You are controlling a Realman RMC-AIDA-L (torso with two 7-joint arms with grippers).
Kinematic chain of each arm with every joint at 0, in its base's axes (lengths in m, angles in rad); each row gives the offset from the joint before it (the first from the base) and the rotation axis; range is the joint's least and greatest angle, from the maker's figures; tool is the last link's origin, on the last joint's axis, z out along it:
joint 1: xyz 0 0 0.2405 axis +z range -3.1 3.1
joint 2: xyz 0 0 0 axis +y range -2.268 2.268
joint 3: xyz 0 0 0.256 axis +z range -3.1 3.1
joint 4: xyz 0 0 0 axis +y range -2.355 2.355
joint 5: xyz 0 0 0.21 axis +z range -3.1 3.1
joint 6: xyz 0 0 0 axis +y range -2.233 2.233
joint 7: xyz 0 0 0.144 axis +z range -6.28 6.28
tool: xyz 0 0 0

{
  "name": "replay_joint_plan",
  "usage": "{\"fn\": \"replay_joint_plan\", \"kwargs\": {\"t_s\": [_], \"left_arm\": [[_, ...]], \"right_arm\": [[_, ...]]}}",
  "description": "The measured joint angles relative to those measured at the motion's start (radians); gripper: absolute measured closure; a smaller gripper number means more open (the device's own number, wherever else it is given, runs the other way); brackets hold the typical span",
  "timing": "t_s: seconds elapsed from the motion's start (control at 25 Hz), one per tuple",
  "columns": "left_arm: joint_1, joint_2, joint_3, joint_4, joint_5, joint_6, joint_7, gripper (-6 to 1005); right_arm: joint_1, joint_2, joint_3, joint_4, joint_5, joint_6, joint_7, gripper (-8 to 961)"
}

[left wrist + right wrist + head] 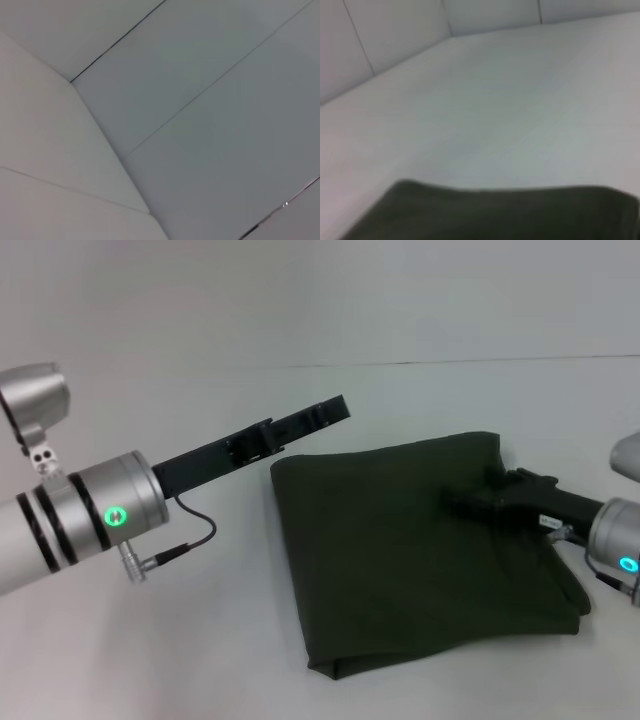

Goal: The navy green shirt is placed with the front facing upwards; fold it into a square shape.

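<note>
Head view shows both claws; right wrist only shirt (495,212).

Bare table (150,660) around folded shirt (400,550), right hand (470,502) resting on it

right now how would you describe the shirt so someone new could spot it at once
On the pale table, look right of centre: the navy green shirt lies flat, folded into a rough square. The right pincer rests on its right part, while the left pincer hangs off its far-left corner. It is the only dark cloth there.
</note>
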Motion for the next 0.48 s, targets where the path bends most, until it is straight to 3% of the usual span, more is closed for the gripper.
{"fn": "replay_joint_plan", "kwargs": {"t_s": [0.12, 0.24, 0.48], "left_arm": [[0.000, 0.016, -0.071, 0.005, 0.106, 0.042, -0.027, 35], [-0.004, 0.026, -0.117, 0.014, 0.184, 0.061, -0.072, 35], [-0.027, 0.051, -0.163, 0.124, 0.491, 0.096, -0.386, 36]], "right_arm": [[-0.034, -0.003, 0.001, -0.033, 0.037, -0.051, 0.001, 38], [-0.112, -0.006, 0.013, -0.105, 0.115, -0.176, 0.000, 38], [-0.221, -0.009, 0.073, -0.193, 0.232, -0.385, -0.008, 39]]}}
